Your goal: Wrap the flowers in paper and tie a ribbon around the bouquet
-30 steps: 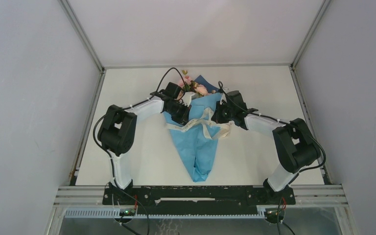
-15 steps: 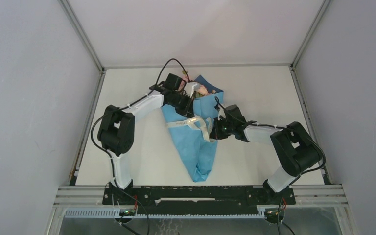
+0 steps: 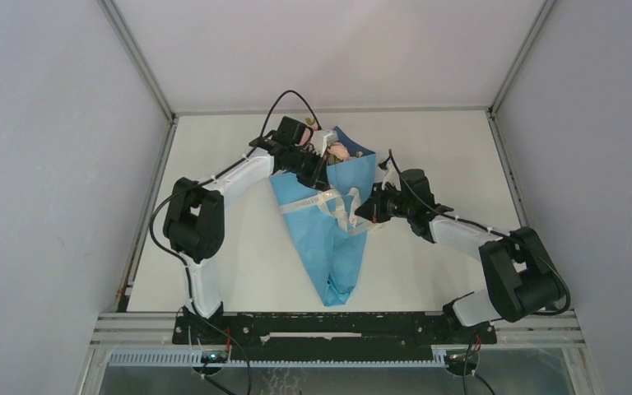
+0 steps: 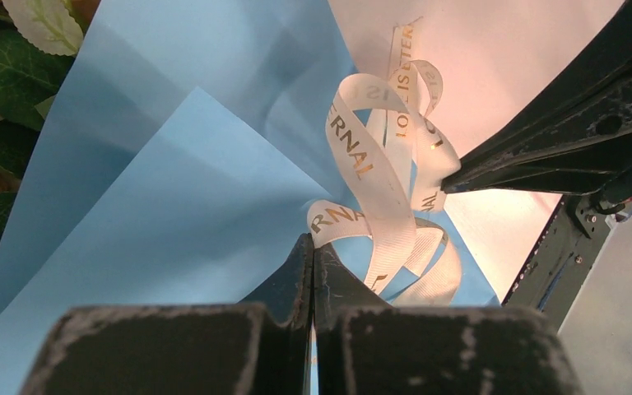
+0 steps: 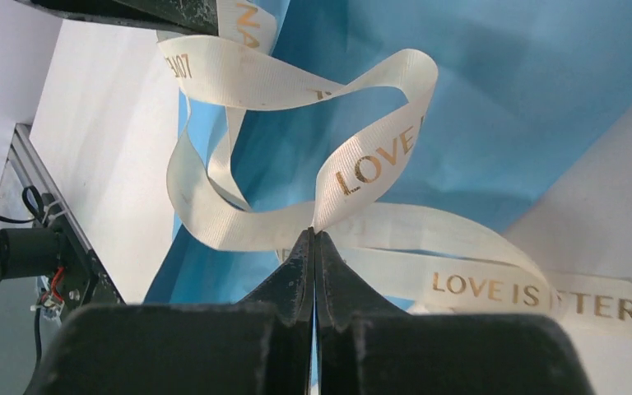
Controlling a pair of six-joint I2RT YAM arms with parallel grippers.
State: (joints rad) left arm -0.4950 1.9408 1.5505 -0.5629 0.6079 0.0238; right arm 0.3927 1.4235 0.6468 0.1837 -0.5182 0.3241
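1. Firstly, table: off-white top that carries the whole lot, walled on three sides.
2. Left gripper: black, reaching in over the wide end of the bouquet toward the far edge. Its fingers are pressed together with one run of the ribbon pinched at their tips.
3. Bouquet: a slim blue cone lying flat at the middle of the table, with its point toward the near edge and its wide mouth toward the far edge.
4. Paper: sky-blue sheet, smooth, folded into overlapping flaps with sharp straight edges. It forms the cone's wall.
5. Flowers: small pale pink blooms showing from the cone's mouth, partly hidden by the left arm. Dark green veined leaves lie against the paper's rim.
6. Ribbon: narrow cream woven band with gold capitals, "LOVE IS" legible. It crosses the cone around mid-length in several loose, twisted loops, not drawn tight, and one tail lies flat on the table at the cone's right side.
7. Right gripper: black, at the cone's right edge, fingers brought together and clamped on a fold of the ribbon where two runs meet.
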